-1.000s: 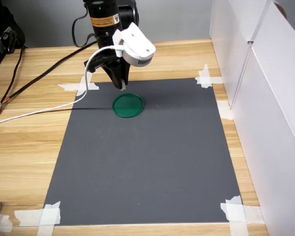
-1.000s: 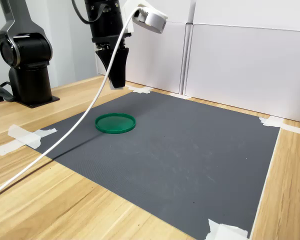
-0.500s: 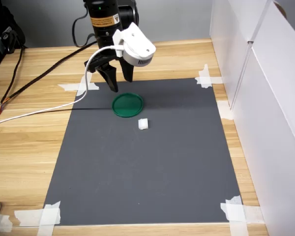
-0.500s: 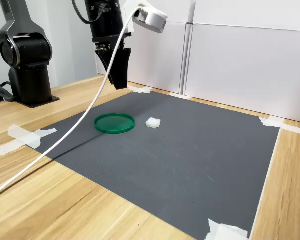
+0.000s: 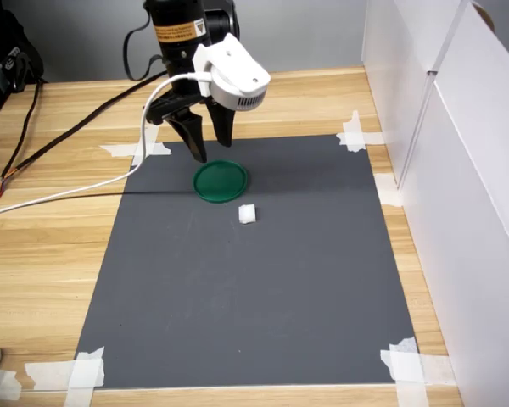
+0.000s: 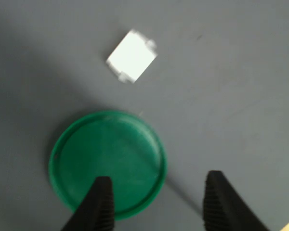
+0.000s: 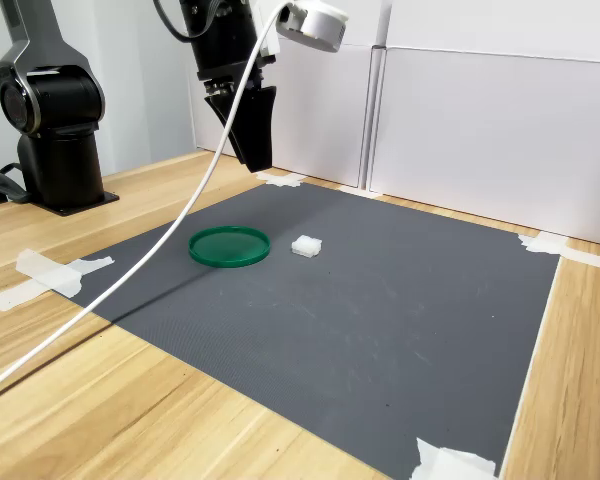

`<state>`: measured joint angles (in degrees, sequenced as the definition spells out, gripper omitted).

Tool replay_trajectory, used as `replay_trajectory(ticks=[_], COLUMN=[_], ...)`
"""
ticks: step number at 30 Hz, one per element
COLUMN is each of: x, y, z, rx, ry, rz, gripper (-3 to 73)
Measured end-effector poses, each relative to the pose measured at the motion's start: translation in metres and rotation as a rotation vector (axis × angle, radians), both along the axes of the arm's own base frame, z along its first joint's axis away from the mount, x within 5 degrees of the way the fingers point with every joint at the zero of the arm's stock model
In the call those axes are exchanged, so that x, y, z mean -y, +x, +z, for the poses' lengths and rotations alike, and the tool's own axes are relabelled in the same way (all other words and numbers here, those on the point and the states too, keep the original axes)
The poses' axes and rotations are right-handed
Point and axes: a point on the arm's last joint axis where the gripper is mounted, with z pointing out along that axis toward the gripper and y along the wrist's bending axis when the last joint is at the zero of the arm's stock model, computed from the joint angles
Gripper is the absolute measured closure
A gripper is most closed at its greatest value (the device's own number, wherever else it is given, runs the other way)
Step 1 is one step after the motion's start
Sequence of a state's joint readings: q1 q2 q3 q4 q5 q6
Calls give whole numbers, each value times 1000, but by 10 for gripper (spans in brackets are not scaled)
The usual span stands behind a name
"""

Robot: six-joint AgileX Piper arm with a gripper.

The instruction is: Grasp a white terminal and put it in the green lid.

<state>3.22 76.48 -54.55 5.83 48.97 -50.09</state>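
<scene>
The green lid (image 5: pixel 220 181) lies flat on the grey mat (image 5: pixel 254 297), near the mat's far edge in the first exterior view. The white terminal (image 5: pixel 248 214) rests on the mat just outside the lid's rim, on its near right side in that view, not inside it. In the second exterior view the terminal (image 7: pixel 306 245) sits to the right of the lid (image 7: pixel 229 246). My gripper (image 5: pixel 209 148) hangs open and empty above the lid's far edge. The wrist view shows only the left black fingertip (image 6: pixel 101 202) over the lid (image 6: pixel 107 161), with the terminal (image 6: pixel 132 56) beyond it.
White panels (image 5: pixel 458 170) wall off the first exterior view's right side. A white cable (image 5: pixel 59 195) and black cables (image 5: pixel 76 119) trail over the wooden table at that view's left. Tape strips (image 5: pixel 85 371) hold the mat's corners. The arm's black base (image 7: pixel 55 120) stands at the second exterior view's left.
A few seconds ago the gripper was shut low over the lid's far edge and no terminal lay on the mat. It then opened, the terminal landed beside the lid, and the gripper rose slightly.
</scene>
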Motion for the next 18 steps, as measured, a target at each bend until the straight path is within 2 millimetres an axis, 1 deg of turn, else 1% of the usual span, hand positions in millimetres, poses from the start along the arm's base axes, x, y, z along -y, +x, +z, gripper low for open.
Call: replay_trajectory(ticks=[1,3,5,8,9,10,12,16,18], x=[0,0,0,0,0,0,0,-1,-1], y=[1,4,5,5,5,5,5,7,11], z=[2,6,10,11,11,11,11,9,4], rx=[7,19,30,29,29,29,29,18,-6], ry=[0,2,3,3,3,3,4,12,12], rz=[0,-2,-2,-1,-1,-1,-1,-4,-3], gripper=[269,346,445,613,654,680,703,714,714])
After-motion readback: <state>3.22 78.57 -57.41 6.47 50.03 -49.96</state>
